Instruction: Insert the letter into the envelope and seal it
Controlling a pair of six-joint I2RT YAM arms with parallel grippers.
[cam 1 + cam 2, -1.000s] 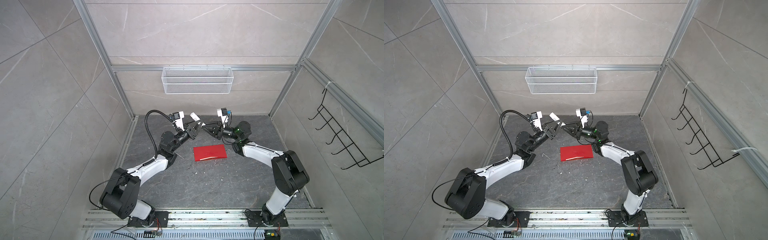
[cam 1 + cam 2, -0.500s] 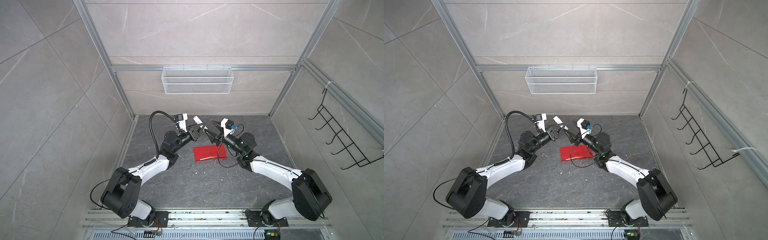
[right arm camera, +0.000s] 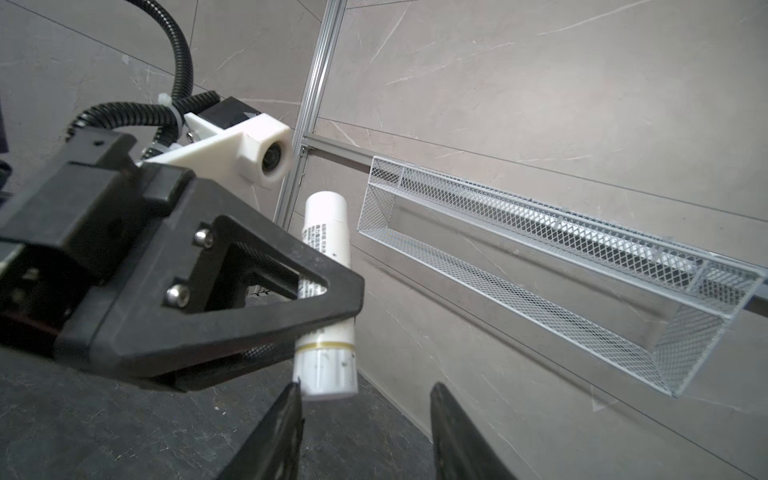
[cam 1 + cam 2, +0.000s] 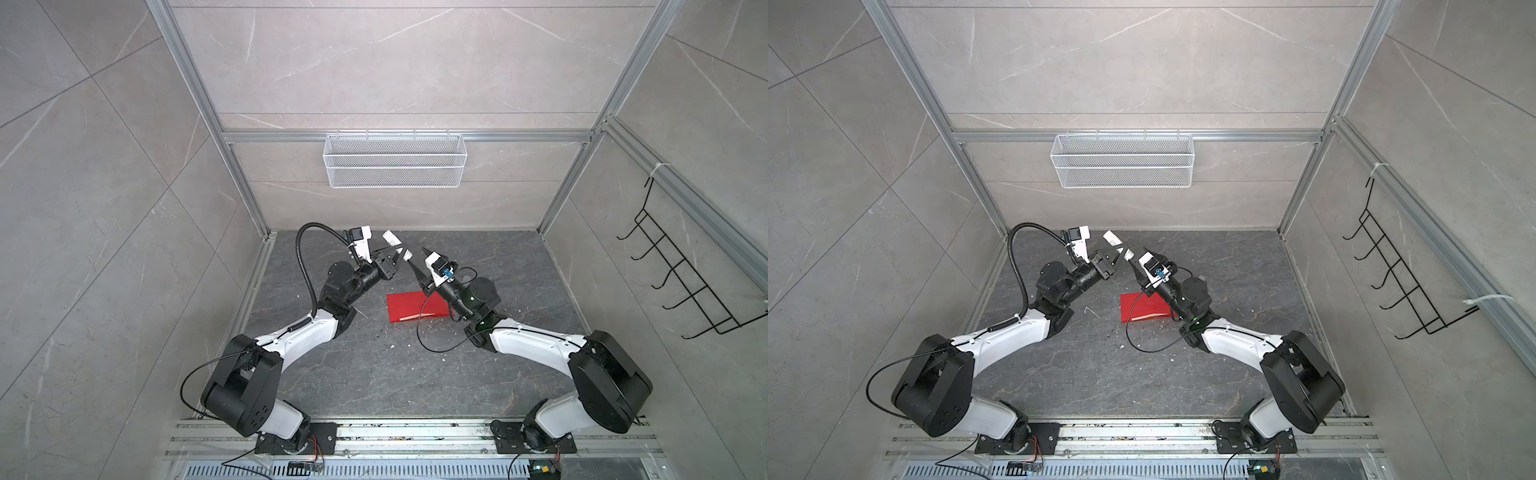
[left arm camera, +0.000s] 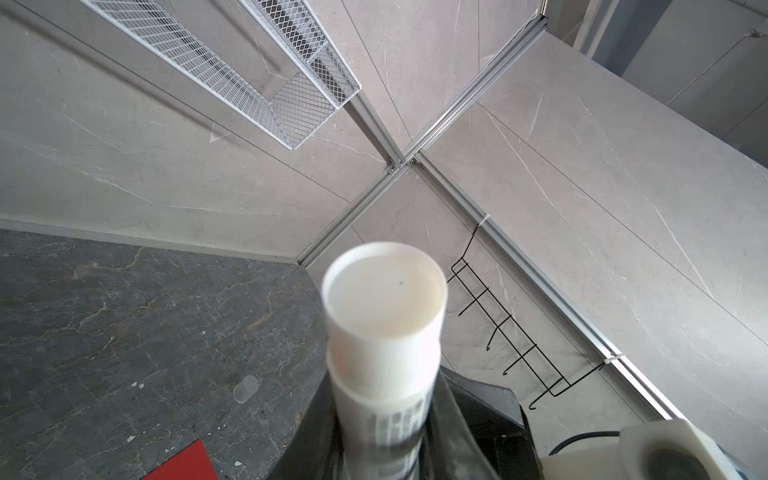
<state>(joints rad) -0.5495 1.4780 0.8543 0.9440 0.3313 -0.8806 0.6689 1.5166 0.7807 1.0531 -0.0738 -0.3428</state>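
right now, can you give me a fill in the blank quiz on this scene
Of the left tool and right tool, the ____ one clamps the glue stick.
The right tool's jaws stand ____.
The envelope lying on the table is coloured ____.
The mesh basket hangs on the back ____.
Missing words: left; open; red; wall.

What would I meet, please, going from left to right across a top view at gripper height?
Black cable hose → left gripper, holding the glue stick → right gripper → black wire hook rack.
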